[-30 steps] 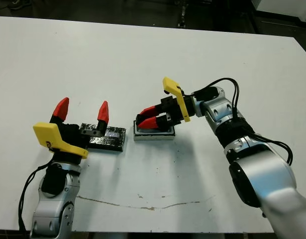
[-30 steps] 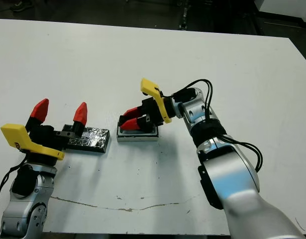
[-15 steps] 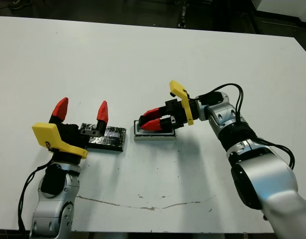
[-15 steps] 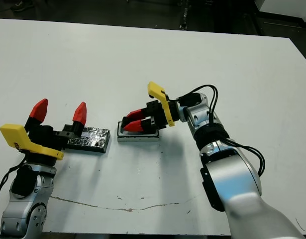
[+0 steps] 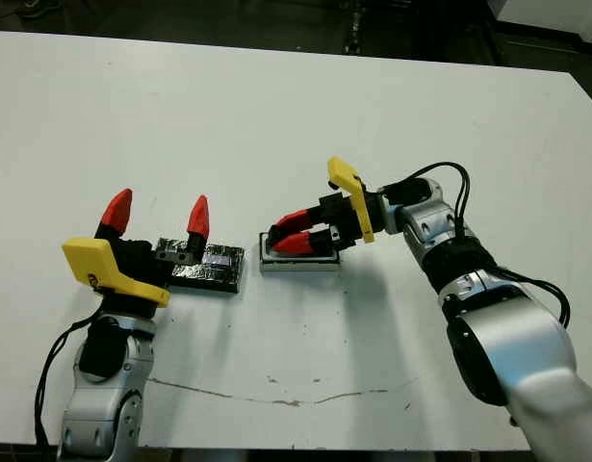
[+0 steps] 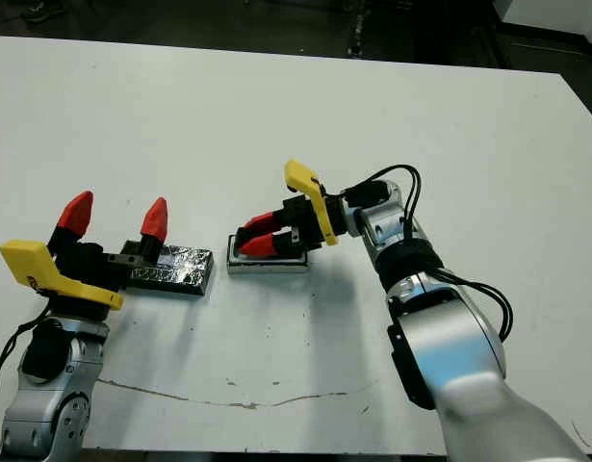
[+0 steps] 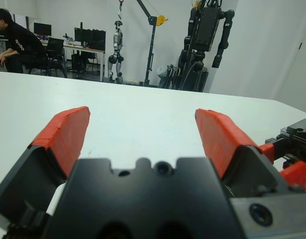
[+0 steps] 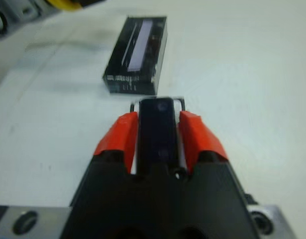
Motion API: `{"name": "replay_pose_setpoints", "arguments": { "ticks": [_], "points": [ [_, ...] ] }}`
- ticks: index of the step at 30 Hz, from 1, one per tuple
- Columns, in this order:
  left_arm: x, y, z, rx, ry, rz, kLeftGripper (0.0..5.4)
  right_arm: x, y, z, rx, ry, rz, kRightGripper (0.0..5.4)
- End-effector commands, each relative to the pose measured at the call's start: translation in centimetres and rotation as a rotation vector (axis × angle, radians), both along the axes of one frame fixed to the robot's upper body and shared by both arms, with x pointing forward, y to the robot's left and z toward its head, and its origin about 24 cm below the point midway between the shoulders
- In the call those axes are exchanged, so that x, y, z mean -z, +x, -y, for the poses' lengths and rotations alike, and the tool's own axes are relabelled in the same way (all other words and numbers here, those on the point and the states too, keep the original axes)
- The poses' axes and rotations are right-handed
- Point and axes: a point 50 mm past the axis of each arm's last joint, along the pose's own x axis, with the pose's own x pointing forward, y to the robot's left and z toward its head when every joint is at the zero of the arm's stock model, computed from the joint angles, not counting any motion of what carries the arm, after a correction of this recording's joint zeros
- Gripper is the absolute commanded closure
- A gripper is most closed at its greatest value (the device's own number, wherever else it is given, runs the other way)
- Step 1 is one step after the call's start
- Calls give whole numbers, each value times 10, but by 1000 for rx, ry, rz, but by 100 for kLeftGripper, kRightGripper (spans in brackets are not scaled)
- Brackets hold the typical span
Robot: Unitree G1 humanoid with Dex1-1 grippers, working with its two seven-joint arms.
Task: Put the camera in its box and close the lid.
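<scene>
We are mid-task: our right gripper (image 5: 294,238) is opening around the camera (image 8: 158,130), already seated in the box (image 5: 297,261), while the lid (image 5: 207,267) waits left beside our spread, empty left gripper (image 5: 157,213).

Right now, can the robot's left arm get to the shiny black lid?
Probably yes. The lid lies flat on the table right by the open left end effector, with nothing on top of it. The right end effector is busy with the camera.
</scene>
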Motion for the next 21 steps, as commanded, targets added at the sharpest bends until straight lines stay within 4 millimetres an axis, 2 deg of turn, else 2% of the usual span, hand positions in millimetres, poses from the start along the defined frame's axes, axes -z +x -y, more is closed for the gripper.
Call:
{"name": "replay_pose_setpoints", "arguments": {
  "ticks": [1,11,16,21],
  "points": [
    [4,-3,-2,-4,8,-22,0,0,0,6,4,-25,32,246],
    [5,-2,-2,-3,14,-23,0,-3,-1,7,-5,-8,32,92],
    [4,-3,-2,-4,14,-26,0,-11,0,9,-1,19,46,13],
    [4,-3,-2,-5,10,-20,0,-31,3,25,46,83,62,1]
  ]
}}
